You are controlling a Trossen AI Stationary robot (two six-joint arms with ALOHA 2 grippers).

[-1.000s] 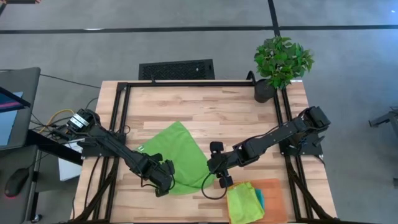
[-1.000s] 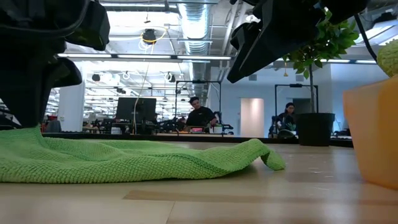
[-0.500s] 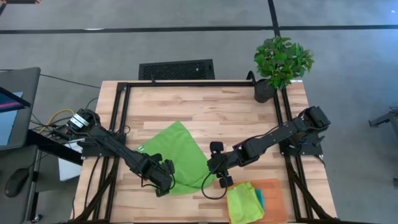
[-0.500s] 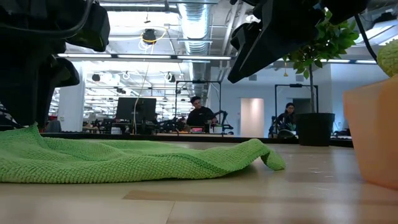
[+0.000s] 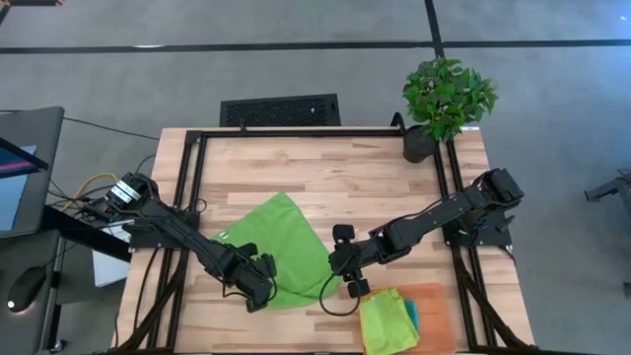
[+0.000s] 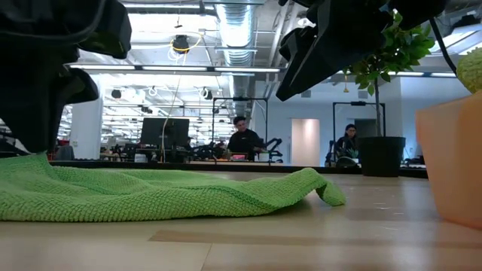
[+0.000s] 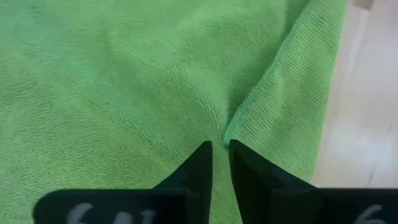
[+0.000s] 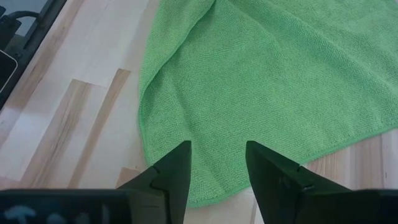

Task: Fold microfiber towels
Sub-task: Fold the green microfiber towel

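A lime green microfiber towel (image 5: 281,247) lies spread on the wooden table, with a low wrinkle near its near edge; it also shows in the low view (image 6: 151,196). My left gripper (image 5: 261,284) is at the towel's near left part, slightly open at a fold of it (image 7: 220,146). My right gripper (image 5: 341,264) hovers open over the towel's right corner (image 8: 217,152), touching nothing. A stack of folded towels, yellow-green on top (image 5: 383,318) and teal below (image 5: 412,316), rests in the orange bin (image 5: 436,296). My left gripper is at a small raised fold of the lime green towel (image 7: 231,127), its two fingertips slightly apart, near the towel's near edge. The fingers come from above, slanting down. The rest of the towel lies flat on the table, slack.
A potted plant (image 5: 446,99) stands at the far right corner. Black frame rails (image 5: 296,133) run along the table's far, left and right sides. Bare wood (image 5: 335,173) lies beyond the towel. People sit in the room behind (image 6: 242,139).
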